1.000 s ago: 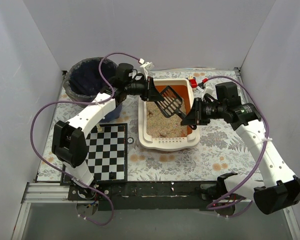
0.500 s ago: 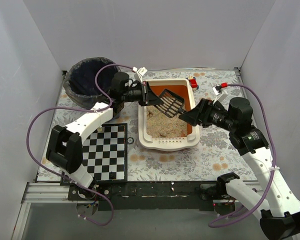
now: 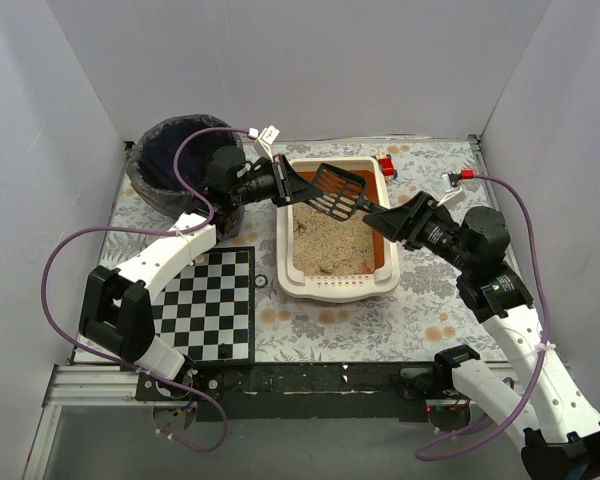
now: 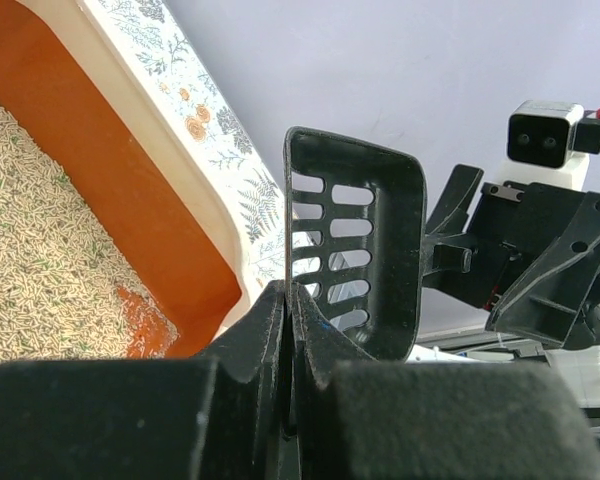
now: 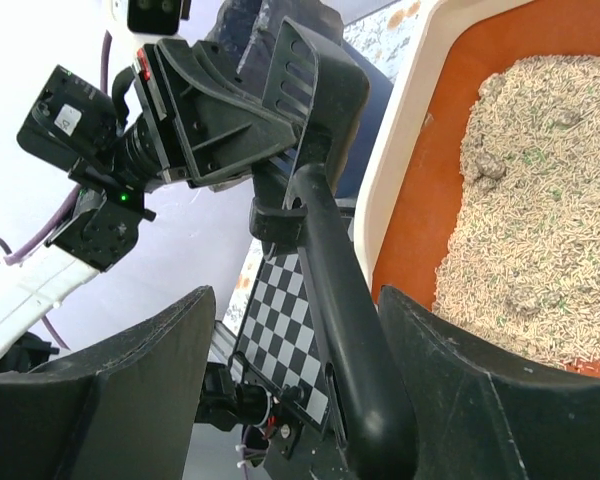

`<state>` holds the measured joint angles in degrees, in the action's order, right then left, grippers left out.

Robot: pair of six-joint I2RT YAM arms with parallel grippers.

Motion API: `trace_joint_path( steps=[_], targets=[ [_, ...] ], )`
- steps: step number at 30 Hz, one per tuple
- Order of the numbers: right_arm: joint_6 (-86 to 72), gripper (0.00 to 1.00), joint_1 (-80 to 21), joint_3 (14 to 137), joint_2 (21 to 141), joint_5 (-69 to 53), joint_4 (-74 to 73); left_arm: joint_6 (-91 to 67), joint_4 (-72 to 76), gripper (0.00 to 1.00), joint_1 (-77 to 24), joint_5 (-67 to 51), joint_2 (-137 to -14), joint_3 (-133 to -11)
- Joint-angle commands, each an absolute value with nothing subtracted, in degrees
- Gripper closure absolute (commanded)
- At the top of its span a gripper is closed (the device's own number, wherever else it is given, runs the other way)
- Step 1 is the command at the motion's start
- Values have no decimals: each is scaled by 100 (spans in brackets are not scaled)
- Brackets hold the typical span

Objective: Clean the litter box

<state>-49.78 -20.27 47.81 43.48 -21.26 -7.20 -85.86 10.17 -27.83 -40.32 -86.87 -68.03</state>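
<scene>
Litter box [image 3: 337, 287] sits mid-bench near the far edge, with open bench [image 3: 435, 300] between it and the right edge. One bin [image 3: 160, 155] fills the far left corner; one checkered mat [image 3: 215, 300] lies beside the box's left wall. One scoop [image 3: 332, 190] hangs over the box's far end, pinched by the left gripper [image 3: 285, 186]. Only the right wrist view shows the right gripper [image 5: 298, 300] spread wide around its handle.

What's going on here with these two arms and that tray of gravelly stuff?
Two robot arms are cleaning a litter box. They meet above it at a black slotted scoop. The left pincer is clamped on the edge of the scoop's head, while the right pincer sits open around its handle without gripping it. The scoop looks empty. A dark-bagged bin stands off to the left.
</scene>
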Motion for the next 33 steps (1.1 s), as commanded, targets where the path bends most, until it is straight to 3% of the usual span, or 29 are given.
trace_joint_path(
  steps=[1,5,10,11,13,14,16,17,18,19,26,30,33],
  targets=[
    [-5203,27,-2039,4799,4237,-1732,-246,-8446,1020,100,-2751,-4008,-8402,-6785],
    [-5396,30,-2039,4720,4227,-1521,-115,-8516,1028,100,-2751,-3973,-8385,-6741],
    [-5581,43,-2039,4623,4201,-1512,158,-8525,1028,100,-2751,-3903,-8358,-6706],
    [-5590,49,-2039,4623,4227,-1555,184,-8525,1037,100,-2751,-3876,-8358,-6715],
    [-5590,87,-2039,4605,4263,-1713,316,-8534,985,100,-2751,-3797,-8385,-6724],
    [-5581,96,-2048,4632,4280,-1679,255,-8517,958,100,-2751,-3797,-8411,-6732],
    [-5441,99,-2039,4693,4289,-1451,63,-8429,923,100,-2751,-3841,-8411,-6715],
    [-5371,99,-2039,4746,4298,-1354,-165,-8359,862,83,-2751,-3850,-8402,-6697],
    [-5257,99,-2039,4790,4298,-1336,-219,-8263,713,46,-2751,-3771,-8376,-6697],
    [-4969,99,-2048,4851,4333,-1406,-246,-8157,451,2,-2751,-3579,-8359,-6741],
    [-2885,99,-2039,6396,5403,-591,-2906,-7673,-1176,2,-2751,-1514,-8122,-7023],
    [-2725,99,-2301,6951,6387,-782,-3559,-7655,-1634,2,-2751,-687,-8112,-7031],
    [-2751,99,-2820,7530,7213,-187,-3866,-7751,-1837,2,-2742,-423,-8323,-7163]
  ],
)
